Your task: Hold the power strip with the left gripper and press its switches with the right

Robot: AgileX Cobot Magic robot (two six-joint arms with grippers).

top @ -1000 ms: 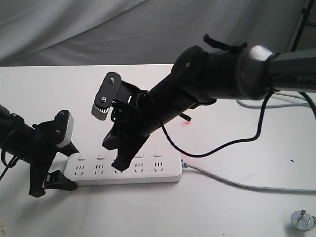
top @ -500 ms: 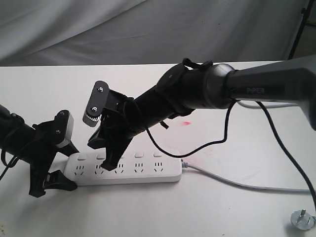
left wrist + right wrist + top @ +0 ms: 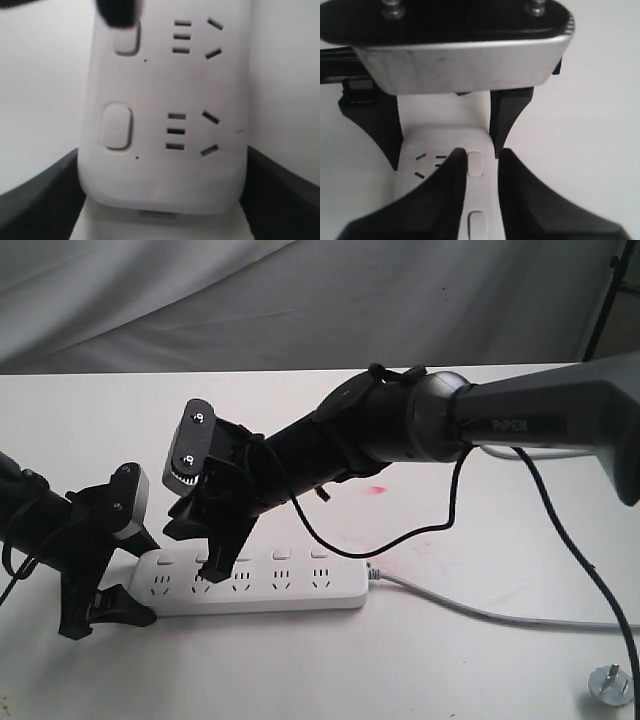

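Note:
The white power strip (image 3: 270,582) lies flat on the table, its grey cord (image 3: 480,612) leaving from the right end. My left gripper (image 3: 138,580) is shut on the strip's left end, and its black fingers (image 3: 40,197) flank that end in the left wrist view. My right gripper (image 3: 215,568) points down at the row of switches (image 3: 282,554), fingers almost together. One dark fingertip (image 3: 117,12) covers the edge of the second button (image 3: 125,40) from the held end; contact is unclear. The first button (image 3: 117,126) is uncovered. In the right wrist view a button (image 3: 476,164) shows between my right gripper's (image 3: 481,152) fingers.
A black cable (image 3: 420,535) hangs from the right arm onto the table. A small metal part (image 3: 612,685) lies at the front right. A red light spot (image 3: 378,488) marks the tabletop behind the strip. Grey cloth hangs at the back.
The right gripper has moved left along the strip, from about the third button to the second. The left gripper and the strip have stayed still.

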